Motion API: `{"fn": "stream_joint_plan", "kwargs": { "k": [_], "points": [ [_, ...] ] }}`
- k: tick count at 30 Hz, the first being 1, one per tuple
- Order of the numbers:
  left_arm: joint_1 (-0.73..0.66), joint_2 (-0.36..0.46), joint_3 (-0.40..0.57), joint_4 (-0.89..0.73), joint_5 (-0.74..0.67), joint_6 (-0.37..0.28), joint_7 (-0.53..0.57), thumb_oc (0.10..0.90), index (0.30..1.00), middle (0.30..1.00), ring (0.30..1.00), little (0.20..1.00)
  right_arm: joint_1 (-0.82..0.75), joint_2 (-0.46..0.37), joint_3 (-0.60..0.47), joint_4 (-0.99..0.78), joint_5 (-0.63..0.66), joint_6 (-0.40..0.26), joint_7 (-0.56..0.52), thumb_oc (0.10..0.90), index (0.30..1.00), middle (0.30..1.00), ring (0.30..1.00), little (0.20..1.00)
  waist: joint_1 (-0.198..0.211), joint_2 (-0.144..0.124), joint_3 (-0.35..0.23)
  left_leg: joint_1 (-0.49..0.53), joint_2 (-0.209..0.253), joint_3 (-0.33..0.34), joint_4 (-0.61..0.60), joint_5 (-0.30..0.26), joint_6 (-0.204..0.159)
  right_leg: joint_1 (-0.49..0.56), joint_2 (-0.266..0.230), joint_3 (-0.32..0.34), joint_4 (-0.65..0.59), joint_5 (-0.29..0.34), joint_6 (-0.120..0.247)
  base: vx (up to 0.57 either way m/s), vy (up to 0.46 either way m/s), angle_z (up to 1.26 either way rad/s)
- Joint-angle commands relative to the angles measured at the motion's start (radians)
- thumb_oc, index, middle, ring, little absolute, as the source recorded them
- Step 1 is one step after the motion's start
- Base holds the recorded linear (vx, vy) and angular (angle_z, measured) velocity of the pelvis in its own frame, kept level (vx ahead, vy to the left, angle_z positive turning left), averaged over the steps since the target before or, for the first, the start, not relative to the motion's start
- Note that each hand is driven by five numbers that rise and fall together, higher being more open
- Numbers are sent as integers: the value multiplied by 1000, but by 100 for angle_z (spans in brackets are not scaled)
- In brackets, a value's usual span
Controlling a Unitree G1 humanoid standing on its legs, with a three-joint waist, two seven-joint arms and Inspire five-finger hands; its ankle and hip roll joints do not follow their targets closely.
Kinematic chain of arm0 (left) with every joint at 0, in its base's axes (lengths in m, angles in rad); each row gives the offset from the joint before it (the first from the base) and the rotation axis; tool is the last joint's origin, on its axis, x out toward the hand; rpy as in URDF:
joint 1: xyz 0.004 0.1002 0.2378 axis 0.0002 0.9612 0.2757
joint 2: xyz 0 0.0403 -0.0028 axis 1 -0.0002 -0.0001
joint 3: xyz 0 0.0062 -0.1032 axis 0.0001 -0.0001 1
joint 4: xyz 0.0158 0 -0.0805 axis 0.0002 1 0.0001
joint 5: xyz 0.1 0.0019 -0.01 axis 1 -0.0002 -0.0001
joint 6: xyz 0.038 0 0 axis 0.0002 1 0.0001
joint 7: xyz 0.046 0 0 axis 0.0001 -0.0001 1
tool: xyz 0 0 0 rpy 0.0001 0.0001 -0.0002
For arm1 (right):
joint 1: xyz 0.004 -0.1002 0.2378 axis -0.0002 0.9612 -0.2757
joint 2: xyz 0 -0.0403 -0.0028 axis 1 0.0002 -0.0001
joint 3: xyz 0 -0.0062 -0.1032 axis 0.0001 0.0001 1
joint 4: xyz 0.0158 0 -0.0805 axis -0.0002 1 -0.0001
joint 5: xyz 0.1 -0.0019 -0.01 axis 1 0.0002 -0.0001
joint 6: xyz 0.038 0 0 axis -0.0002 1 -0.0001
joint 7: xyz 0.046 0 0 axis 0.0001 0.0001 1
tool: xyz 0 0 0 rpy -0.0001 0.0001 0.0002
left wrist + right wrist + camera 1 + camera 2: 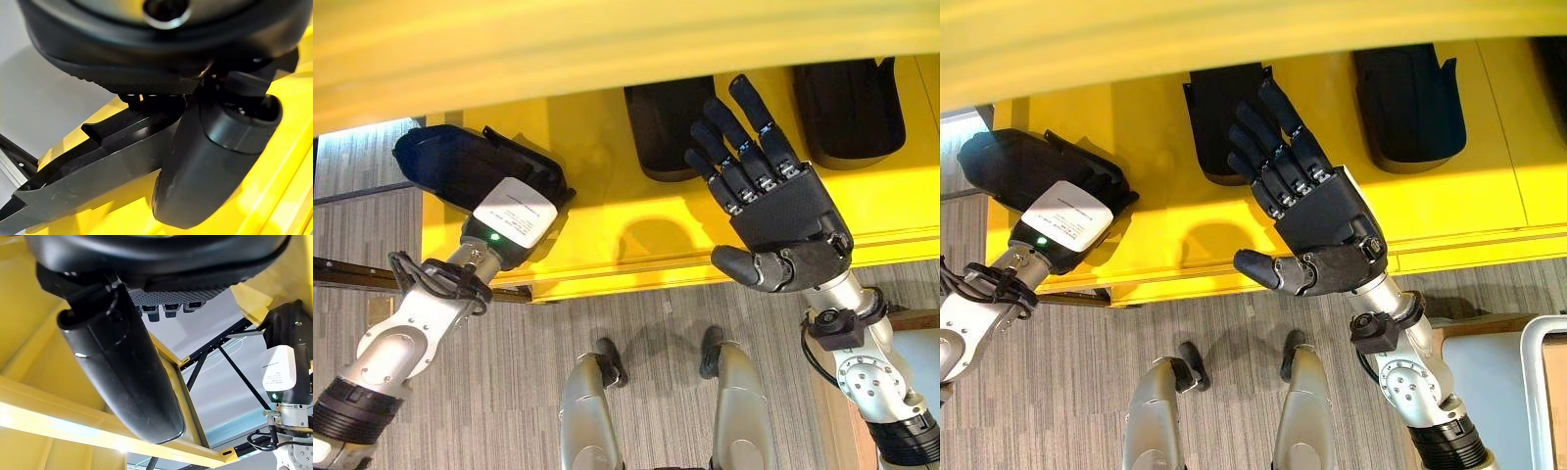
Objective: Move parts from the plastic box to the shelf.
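Observation:
A black moulded part [445, 162] lies at the left end of the yellow shelf [636, 225], partly past its edge. My left hand [514, 220] is on it, and in the left wrist view the thumb [210, 161] is held out straight beside the part [98, 161]. Two more black parts [668, 127] [850, 108] rest further back on the shelf. My right hand [783, 211] hovers over the shelf's front edge, fingers straight and spread, holding nothing, its fingertips near the middle part [1224, 117].
A yellow upper board [607, 49] overhangs the top of the scene. A dark metal rail [352, 269] runs off the shelf's left end. A pale-rimmed container corner [1540, 392] stands at lower right on the grey carpet.

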Motion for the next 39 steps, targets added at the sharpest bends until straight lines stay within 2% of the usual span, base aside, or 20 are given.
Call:
{"fn": "stream_joint_plan", "kwargs": {
  "k": [1,9,15,17,23,27,29,31,35,39],
  "points": [
    [45,24,-79,-16,-16,-71,-10,900,1000,1000,1000,1000,-97,22,-37,-75,60,-89,47,900,1000,1000,1000,1000,-39,-12,-29,88,34,34,-69,-16,-35,67,-73,-15,2,-34,97,0,0,0],
    [16,30,-88,-22,-21,-95,-9,900,1000,1000,1000,1000,-105,22,-31,-71,66,-88,43,900,1000,1000,1000,1000,-46,-8,-30,91,30,37,-72,-14,-34,69,-70,-11,0,-33,96,0,0,0],
    [-32,45,-119,-47,8,-204,33,900,1000,1000,1000,1000,-114,16,-24,-61,96,-91,54,900,1000,1000,1000,1000,-56,-9,-31,93,30,41,-71,-15,-33,69,-69,-8,-1,-30,95,0,0,0],
    [-87,57,-151,-61,8,-249,37,900,1000,1000,1000,1000,-128,20,-10,-58,109,-90,56,900,1000,1000,1000,1000,-64,-7,-32,94,30,44,-71,-15,-34,69,-69,-5,-3,-29,96,0,0,0],
    [-178,66,-205,-87,-17,-305,11,900,1000,1000,1000,1000,-151,39,24,-53,102,-91,57,900,1000,1000,1000,1000,-77,-2,-30,95,27,50,-71,-13,-33,67,-68,3,-8,-23,95,-2,5,0],
    [-224,75,-241,-92,-28,-325,-1,900,1000,1000,1000,1000,-165,40,36,-42,104,-89,64,900,1000,1000,1000,1000,-84,2,-30,96,23,55,-72,-13,-32,66,-67,9,-11,-19,95,-10,36,-6],
    [-252,77,-261,-100,-46,-294,-42,900,1000,1000,1000,1000,-178,34,46,-41,110,-86,61,900,1000,1000,1000,1000,-90,9,-26,99,17,61,-72,-13,-30,66,-67,14,-13,-17,94,-11,62,-5],
    [-263,79,-267,-97,-56,-289,-51,900,1000,1000,1000,1000,-181,32,47,-43,113,-83,61,900,1000,1000,1000,1000,-92,12,-26,99,17,64,-71,-13,-29,64,-67,17,-14,-16,94,-12,43,-3],
    [-272,88,-269,-100,-74,-326,-86,900,1000,1000,1000,1000,-183,35,47,-53,110,-79,61,900,1000,1000,1000,1000,-96,19,-22,101,13,69,-69,-14,-27,64,-67,22,-18,-14,94,-17,44,-7],
    [-268,98,-270,-106,-95,-324,-107,900,1000,1000,1000,1000,-190,26,51,-47,115,-82,64,900,1000,1000,1000,1000,-97,28,-20,109,4,76,-79,-11,-25,71,-71,23,-36,-5,96,-9,51,-6]
  ]
}}
